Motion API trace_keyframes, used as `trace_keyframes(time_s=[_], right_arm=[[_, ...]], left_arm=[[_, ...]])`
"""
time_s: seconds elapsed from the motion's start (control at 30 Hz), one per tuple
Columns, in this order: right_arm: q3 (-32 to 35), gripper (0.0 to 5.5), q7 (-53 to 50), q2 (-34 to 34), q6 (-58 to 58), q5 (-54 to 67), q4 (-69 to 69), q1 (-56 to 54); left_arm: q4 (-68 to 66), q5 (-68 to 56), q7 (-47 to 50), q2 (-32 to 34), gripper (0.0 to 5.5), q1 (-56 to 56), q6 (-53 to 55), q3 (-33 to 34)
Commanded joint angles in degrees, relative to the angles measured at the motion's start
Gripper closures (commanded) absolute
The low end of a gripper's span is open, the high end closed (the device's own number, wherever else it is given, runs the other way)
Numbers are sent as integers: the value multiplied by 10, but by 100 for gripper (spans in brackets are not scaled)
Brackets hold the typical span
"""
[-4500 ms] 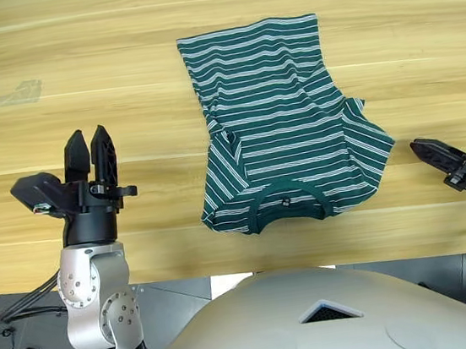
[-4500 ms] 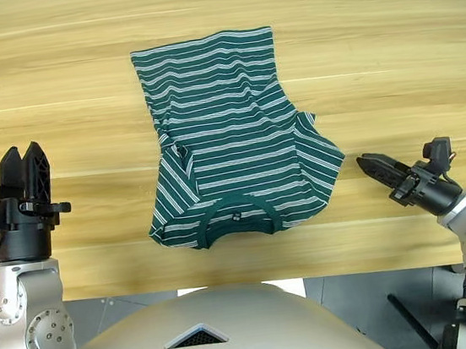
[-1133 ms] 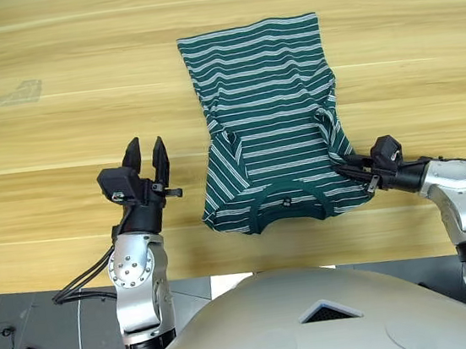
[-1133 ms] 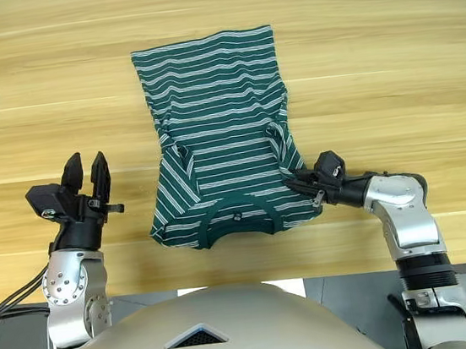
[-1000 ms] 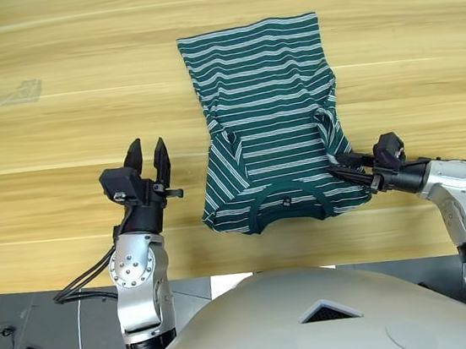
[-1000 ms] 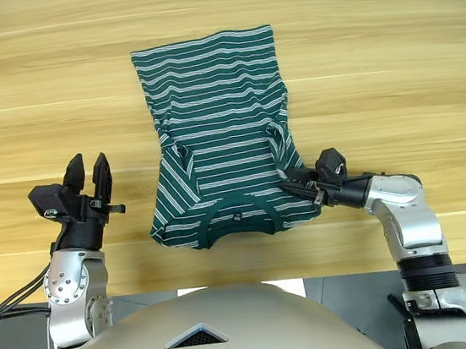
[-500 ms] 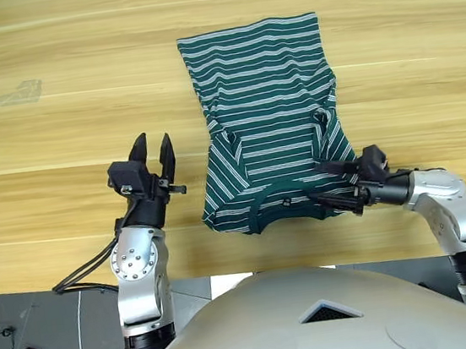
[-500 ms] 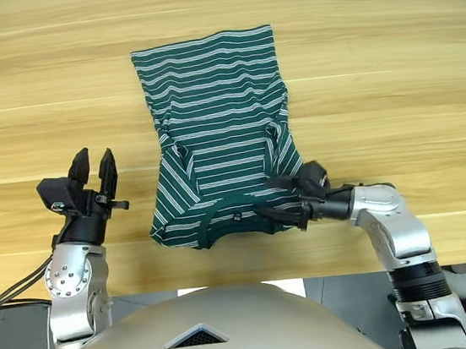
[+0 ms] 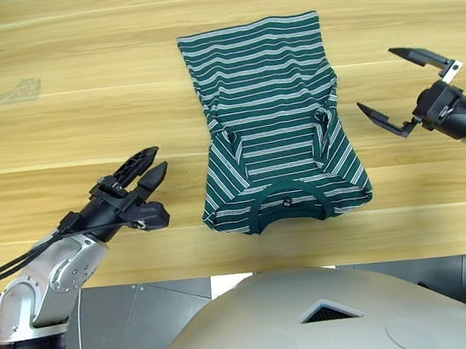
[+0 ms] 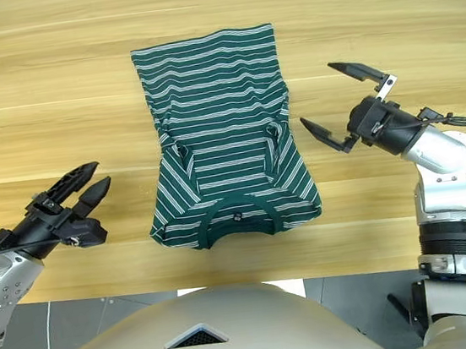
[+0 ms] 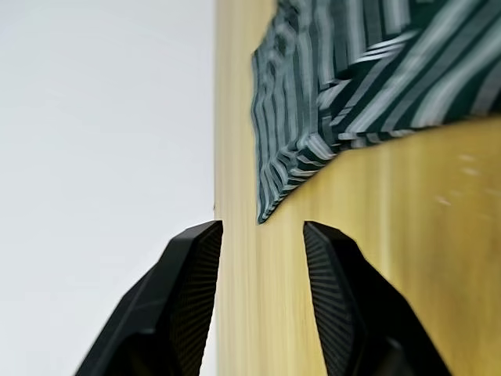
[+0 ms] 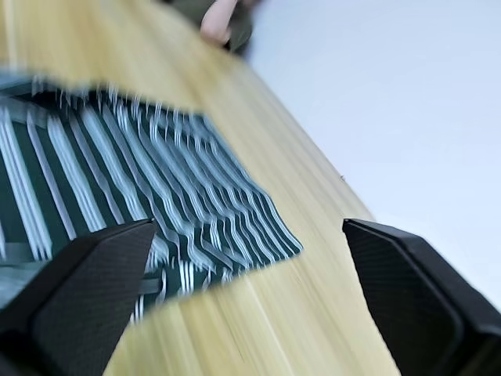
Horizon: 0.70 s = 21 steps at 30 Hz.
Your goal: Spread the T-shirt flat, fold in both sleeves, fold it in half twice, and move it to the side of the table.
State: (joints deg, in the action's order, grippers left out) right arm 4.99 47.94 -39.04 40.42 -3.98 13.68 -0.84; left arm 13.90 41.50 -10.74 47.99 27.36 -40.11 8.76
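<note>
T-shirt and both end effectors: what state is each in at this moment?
T-shirt: lying on the table, both sleeves folded in over the body, collar toward the robot, not yet folded in half, gripped by nothing.
Left end effector: open, empty, beside the shirt's near left corner, apart from the cloth.
Right end effector: wide open, empty, off the shirt's right edge, apart from the cloth.

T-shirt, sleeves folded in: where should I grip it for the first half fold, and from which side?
Probably the two near corners beside the collar. The T-shirt lies flat, collar end toward the robot, with an open gripper off each side: left gripper near the left corner, right gripper off the right edge. Come in low from each side.
</note>
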Motion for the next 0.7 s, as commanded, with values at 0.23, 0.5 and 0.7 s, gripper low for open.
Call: trace_keyframes(time_s=[0.23,0.5,0.7], right_arm=[[-111,108,-220,-119,373,-409,267,-104],[-212,108,-252,-129,386,-399,287,-78],[-285,203,-187,-143,336,-290,240,-45]], left_arm=[[-96,160,72,69,358,-54,-140,-107],[-132,154,73,56,358,-89,-139,-182],[-134,145,73,57,358,-107,-133,-198]])
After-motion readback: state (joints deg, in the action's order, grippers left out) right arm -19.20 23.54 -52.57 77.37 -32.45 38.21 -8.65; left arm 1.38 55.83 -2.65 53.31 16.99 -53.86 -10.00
